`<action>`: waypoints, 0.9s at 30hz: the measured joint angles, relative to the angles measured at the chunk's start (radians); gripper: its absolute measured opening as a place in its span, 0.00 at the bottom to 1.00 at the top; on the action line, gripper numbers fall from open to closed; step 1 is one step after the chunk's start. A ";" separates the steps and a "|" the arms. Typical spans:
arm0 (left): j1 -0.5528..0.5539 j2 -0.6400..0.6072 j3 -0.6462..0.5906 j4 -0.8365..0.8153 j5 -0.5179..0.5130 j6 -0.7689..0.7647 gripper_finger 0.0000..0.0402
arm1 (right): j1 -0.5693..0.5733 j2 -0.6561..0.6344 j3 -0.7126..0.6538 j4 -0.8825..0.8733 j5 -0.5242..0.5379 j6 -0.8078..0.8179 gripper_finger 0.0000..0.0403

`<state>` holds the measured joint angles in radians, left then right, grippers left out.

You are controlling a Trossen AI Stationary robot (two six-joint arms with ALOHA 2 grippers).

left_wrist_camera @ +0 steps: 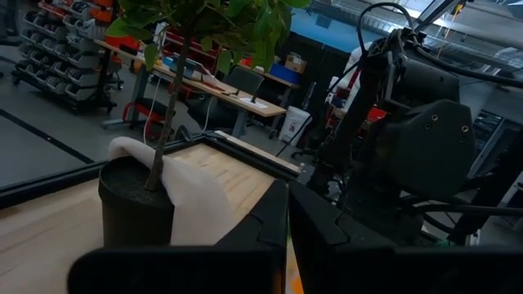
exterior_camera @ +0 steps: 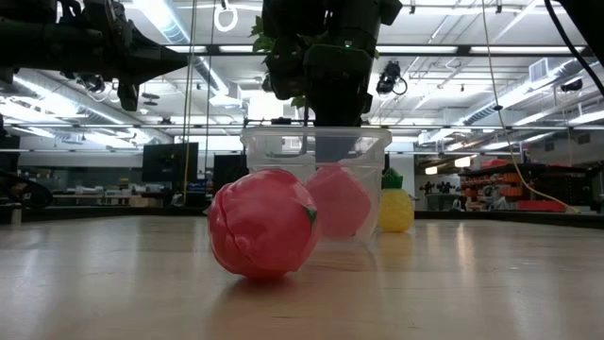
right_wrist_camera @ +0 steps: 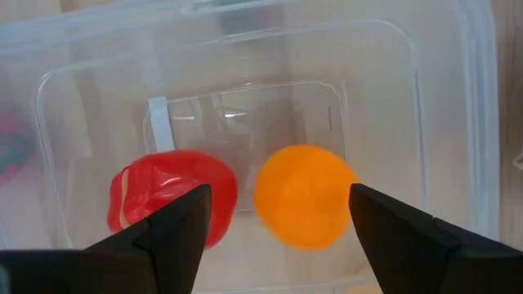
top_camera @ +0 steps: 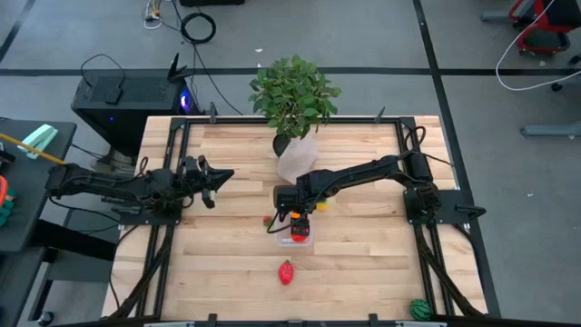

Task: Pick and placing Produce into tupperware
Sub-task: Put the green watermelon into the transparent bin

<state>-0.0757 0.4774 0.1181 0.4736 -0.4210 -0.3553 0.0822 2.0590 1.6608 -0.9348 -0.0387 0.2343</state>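
Right gripper is hanging open over the clear plastic rectangular tub, orange ball and red piece sitting inside; pinkish-red fruit, yellow pineapple waiting outside. Left gripper is idling far left, fingers closed.

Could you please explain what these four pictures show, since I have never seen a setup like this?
Two robot arms work at a wooden table. One picture looks straight down, one looks level across the tabletop, and two come from cameras on the arms' wrists. The right gripper, open, hangs over a clear plastic tub; its wrist camera shows an orange ball between its fingers and a red piece inside the tub. The left gripper waits shut near the table's left edge. A red toy fruit, a tiny yellow pineapple, a green piece and a potted plant also stand on the table.
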 joint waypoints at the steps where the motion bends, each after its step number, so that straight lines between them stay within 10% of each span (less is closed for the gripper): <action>1: 0.000 0.000 0.000 0.000 0.000 0.000 0.05 | 0.000 0.000 0.000 0.000 0.000 0.000 0.74; 27: 0.000 0.000 0.000 0.000 0.000 0.000 0.07 | 0.077 -0.364 0.067 -0.367 0.079 0.247 0.72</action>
<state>-0.0757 0.4774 0.1181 0.4738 -0.4210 -0.3557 0.1591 1.6952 1.7279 -1.3018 0.0402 0.4814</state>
